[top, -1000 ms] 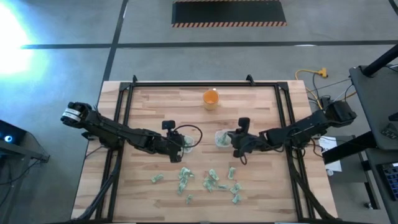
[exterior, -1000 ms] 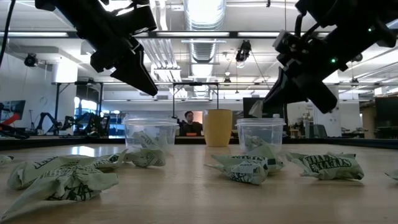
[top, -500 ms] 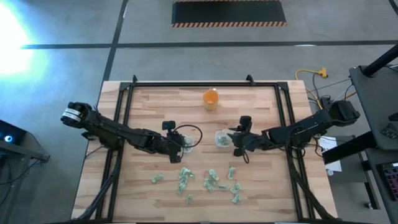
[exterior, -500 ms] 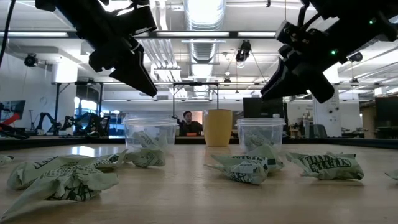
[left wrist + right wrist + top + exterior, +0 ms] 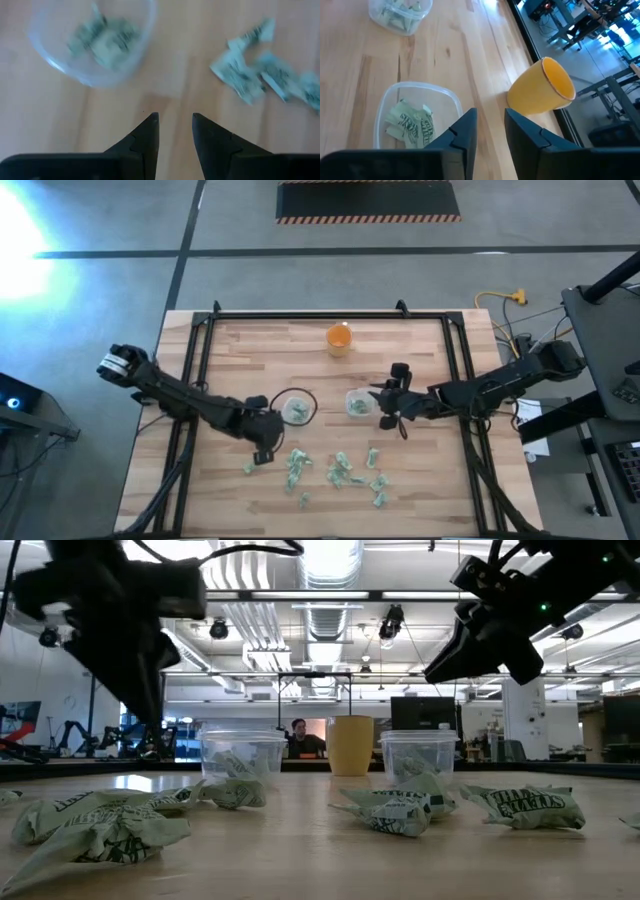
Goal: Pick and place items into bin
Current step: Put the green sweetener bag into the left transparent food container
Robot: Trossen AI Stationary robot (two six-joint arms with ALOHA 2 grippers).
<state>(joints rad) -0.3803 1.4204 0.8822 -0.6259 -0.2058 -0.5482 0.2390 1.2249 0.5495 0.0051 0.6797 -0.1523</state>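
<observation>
Crumpled wrapper-like items [image 5: 340, 472], pale green and whitish with dark green print, wrinkled and flattened, scattered loose across the near half of the wooden table [image 5: 240, 360]. From the low view, creased like wadded paper [image 5: 395, 812], lettering visible on one at right [image 5: 525, 806]. More of them already in two clear plastic tubs: left tub [image 5: 295, 408] holding a small pile [image 5: 102, 40], right tub [image 5: 358, 403] holding one or two folded pieces [image 5: 410, 125]. Orange cup [image 5: 339, 338] upright at the far side, well apart from the loose pieces. Left gripper [image 5: 262, 442] hovering above bare wood between left tub and nearest loose pieces, fingers [image 5: 145, 137] parted with a narrow gap, nothing between them. Loose cluster [image 5: 250, 75] just ahead in left wrist view, blurred. Right gripper [image 5: 392, 408] raised just beside the right tub, on the side away from the left tub, fingers [image 5: 462, 132] slightly apart, empty. Cup [image 5: 542, 92] and second tub [image 5: 400, 15] farther off in right wrist view. Person [image 5: 302, 737] seated in room behind the table.
</observation>
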